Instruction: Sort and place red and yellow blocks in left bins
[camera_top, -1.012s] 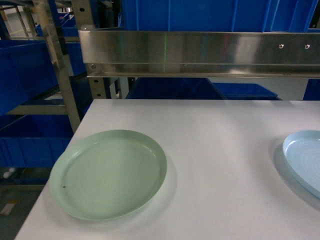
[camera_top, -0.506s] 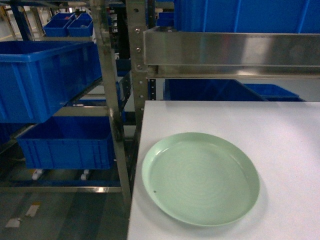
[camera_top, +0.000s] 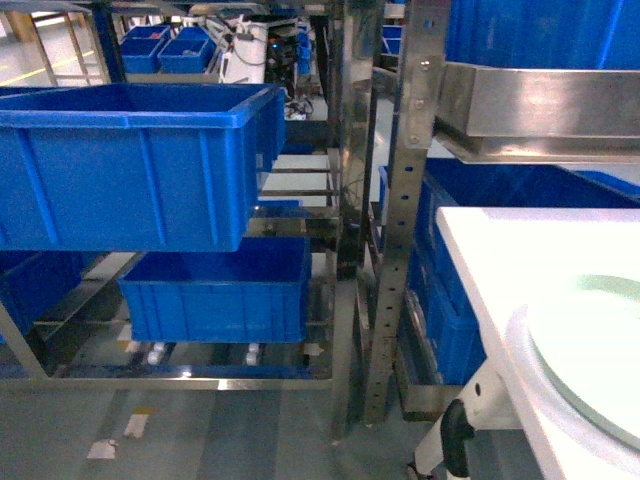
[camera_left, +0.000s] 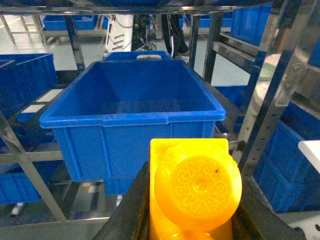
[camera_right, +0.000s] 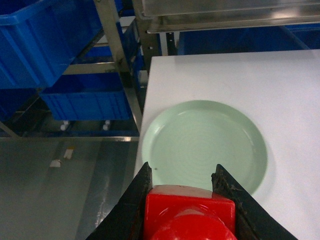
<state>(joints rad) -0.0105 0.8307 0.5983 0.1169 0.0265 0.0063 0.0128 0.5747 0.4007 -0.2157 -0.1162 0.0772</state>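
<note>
- Between the left gripper's (camera_left: 192, 220) clenched jaws sits a yellow block (camera_left: 192, 187), facing an open blue bin (camera_left: 132, 107) (metal rack posts (camera_left: 280, 90) flank it).
- Right gripper (camera_right: 187, 212) grasps a red block (camera_right: 189, 217) above a green plate (camera_right: 205, 145) on the white table (camera_right: 290, 90).

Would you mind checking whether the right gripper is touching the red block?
Touching. The right wrist view shows the red block clamped between both fingers of the right gripper, with no gap on either side.

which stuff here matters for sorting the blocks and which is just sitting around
For the job:
- yellow block, held in the left hand
- red block, held in the right hand
- big blue bin on the rack

Just there:
- green plate
- white table
- lower blue bin
</note>
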